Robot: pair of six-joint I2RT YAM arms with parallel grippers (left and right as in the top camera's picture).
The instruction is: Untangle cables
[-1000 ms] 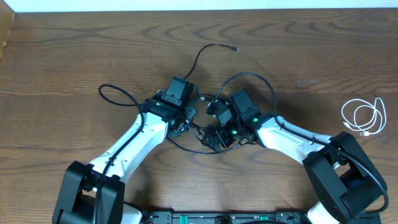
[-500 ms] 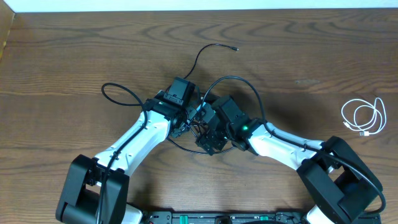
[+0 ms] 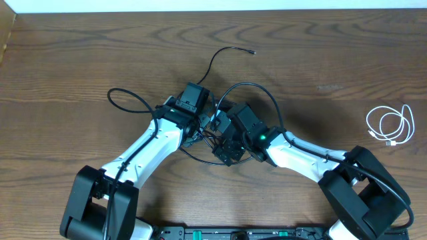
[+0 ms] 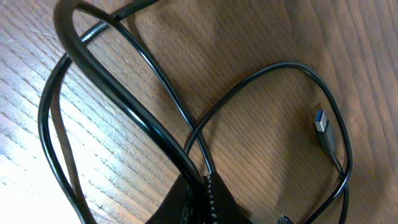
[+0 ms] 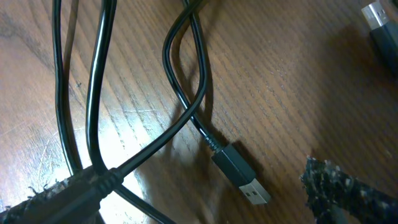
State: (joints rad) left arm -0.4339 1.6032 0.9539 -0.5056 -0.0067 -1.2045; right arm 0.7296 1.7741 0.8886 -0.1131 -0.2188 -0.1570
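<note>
The black cable [image 3: 223, 51] runs from a free plug at the back into a tangle between my two grippers. In the left wrist view my left gripper [image 4: 208, 182] is shut on a strand of the black cable [image 4: 163, 81]. A blue-tongued plug [image 4: 322, 126] lies on the wood to its right. My right gripper [image 5: 205, 186] stands open just above the table. A black USB plug [image 5: 242, 176] lies between its fingers [image 5: 53, 194], untouched. From overhead the left gripper [image 3: 200, 132] and right gripper [image 3: 225, 151] almost meet. The white cable [image 3: 390, 125] lies coiled far right.
Thicker black arm cables [image 3: 263, 89] loop out beside each wrist, one at the left [image 3: 127, 95] and one over the right wrist. The wooden table [image 3: 80, 53] reaches a white back edge. Another plug end [image 5: 378, 17] lies at the right wrist view's top right.
The right arm has turned a little beside the left gripper, taking its cable loop along, and its jaws have opened wider. The left gripper has stayed shut in place.
</note>
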